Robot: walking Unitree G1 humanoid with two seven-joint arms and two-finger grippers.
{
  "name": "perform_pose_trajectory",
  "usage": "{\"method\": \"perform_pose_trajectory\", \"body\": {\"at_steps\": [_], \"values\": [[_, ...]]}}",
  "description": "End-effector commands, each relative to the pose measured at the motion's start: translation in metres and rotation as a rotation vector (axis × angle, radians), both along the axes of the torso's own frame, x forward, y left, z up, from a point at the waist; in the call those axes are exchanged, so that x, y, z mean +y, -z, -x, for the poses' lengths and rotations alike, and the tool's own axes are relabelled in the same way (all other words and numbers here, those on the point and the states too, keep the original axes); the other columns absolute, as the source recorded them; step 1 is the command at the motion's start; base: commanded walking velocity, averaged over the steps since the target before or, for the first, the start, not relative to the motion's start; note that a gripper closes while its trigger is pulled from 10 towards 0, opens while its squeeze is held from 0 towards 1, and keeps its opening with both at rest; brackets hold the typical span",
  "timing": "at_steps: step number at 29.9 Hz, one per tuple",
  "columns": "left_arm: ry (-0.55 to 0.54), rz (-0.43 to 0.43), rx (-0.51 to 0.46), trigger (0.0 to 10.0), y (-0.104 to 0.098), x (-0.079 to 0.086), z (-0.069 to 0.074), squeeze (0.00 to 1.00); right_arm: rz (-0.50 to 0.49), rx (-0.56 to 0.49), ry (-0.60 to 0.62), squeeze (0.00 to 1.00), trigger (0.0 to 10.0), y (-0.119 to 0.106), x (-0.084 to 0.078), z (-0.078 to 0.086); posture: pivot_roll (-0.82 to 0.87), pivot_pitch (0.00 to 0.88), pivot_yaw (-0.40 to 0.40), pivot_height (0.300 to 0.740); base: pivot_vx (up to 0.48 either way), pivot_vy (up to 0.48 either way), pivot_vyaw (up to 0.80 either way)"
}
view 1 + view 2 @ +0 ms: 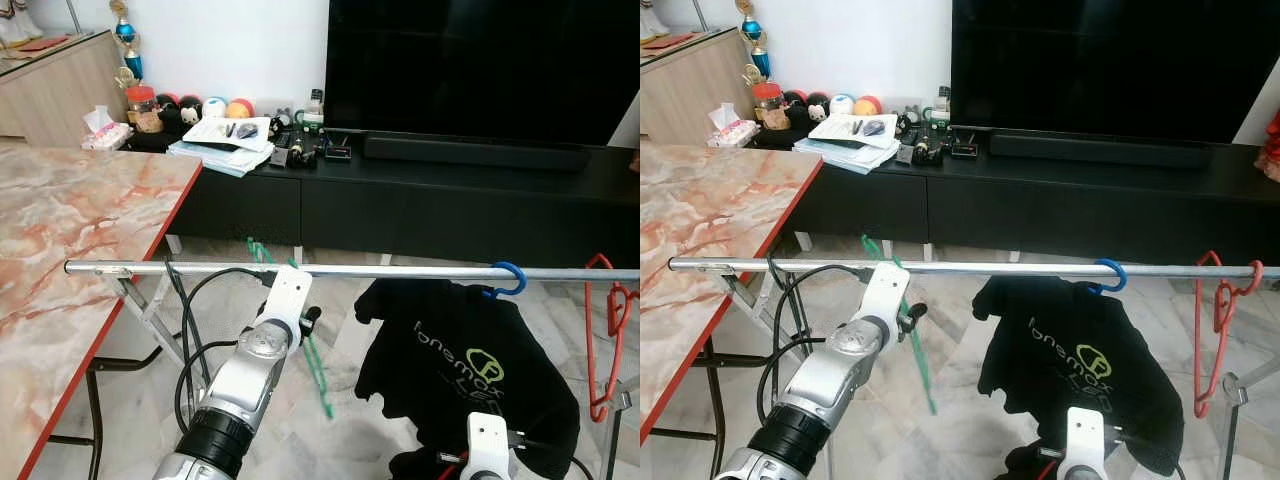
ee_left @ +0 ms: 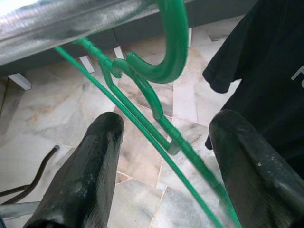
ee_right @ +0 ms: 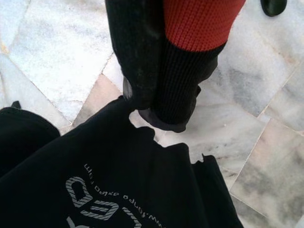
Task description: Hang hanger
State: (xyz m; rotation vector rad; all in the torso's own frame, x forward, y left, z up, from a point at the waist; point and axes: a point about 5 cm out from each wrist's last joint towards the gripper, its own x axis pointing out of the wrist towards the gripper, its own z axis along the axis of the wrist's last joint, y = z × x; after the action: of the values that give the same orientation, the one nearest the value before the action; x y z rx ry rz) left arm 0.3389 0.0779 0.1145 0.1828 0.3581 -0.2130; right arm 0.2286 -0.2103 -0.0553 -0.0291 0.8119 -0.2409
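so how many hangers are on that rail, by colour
green hanger: 1, hooked on the metal rail, left gripper open beside it
blue hanger: 1, carrying the black t-shirt
red hanger: 1, bare
total: 3

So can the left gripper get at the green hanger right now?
Probably yes. The left gripper is open right at the green hanger, whose hook is over the rail. Its wires run between the fingers, with nothing between.
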Motion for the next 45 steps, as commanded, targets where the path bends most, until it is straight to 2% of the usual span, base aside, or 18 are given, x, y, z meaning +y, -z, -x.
{"method": "perform_pose_trajectory", "body": {"at_steps": [1,10,11,12,13,14,15,41,45], "values": [[-0.021,-0.007,0.018,10.0,0.0014,0.0023,0.0011,0.00,0.002,-0.008,-0.006,0.00,10.0,-0.0017,0.0011,-0.0028,0.15,0.000,-0.041,0.740,0.000,0.000,0.00],[-0.013,-0.007,0.024,10.0,0.0031,0.0020,0.0031,0.00,0.000,-0.008,-0.008,0.00,10.0,-0.0019,0.0021,-0.0037,0.15,0.000,-0.040,0.740,0.000,0.000,0.00],[-0.012,-0.006,0.026,6.8,0.0037,0.0015,0.0033,0.00,-0.001,-0.009,-0.008,0.00,10.0,-0.0021,0.0021,-0.0039,0.15,0.000,-0.041,0.740,0.000,0.000,0.00],[-0.012,-0.006,0.026,6.8,0.0037,0.0015,0.0033,0.00,-0.001,-0.009,-0.008,0.00,10.0,-0.0021,0.0021,-0.0039,0.15,0.000,-0.041,0.740,0.000,0.000,0.00],[-0.012,-0.006,0.028,4.0,0.0046,0.0013,0.0035,0.00,-0.002,-0.009,-0.008,0.00,10.0,-0.0022,0.0022,-0.0041,0.15,0.000,-0.041,0.740,0.000,0.000,0.00],[-0.011,-0.006,0.029,2.4,0.0053,0.0012,0.0037,0.00,-0.002,-0.009,-0.009,0.00,10.0,-0.0022,0.0023,-0.0041,0.15,0.000,-0.042,0.740,0.000,0.000,0.00],[-0.007,-0.003,0.028,0.0,0.0061,0.0008,0.0040,0.00,-0.002,-0.009,-0.009,0.00,10.0,-0.0022,0.0023,-0.0042,0.15,0.000,-0.044,0.740,0.000,0.000,0.00],[0.005,-0.013,0.042,0.0,0.0090,0.0019,0.0070,0.00,-0.009,-0.014,-0.018,0.00,10.0,-0.0048,0.0044,-0.0089,0.15,0.000,-0.050,0.740,0.000,0.000,0.00],[0.009,-0.041,0.045,0.0,0.0104,0.0037,0.0078,0.00,-0.011,-0.014,-0.018,0.00,10.0,-0.0049,0.0050,-0.0093,0.15,0.000,-0.048,0.740,0.000,0.000,0.00]]}}
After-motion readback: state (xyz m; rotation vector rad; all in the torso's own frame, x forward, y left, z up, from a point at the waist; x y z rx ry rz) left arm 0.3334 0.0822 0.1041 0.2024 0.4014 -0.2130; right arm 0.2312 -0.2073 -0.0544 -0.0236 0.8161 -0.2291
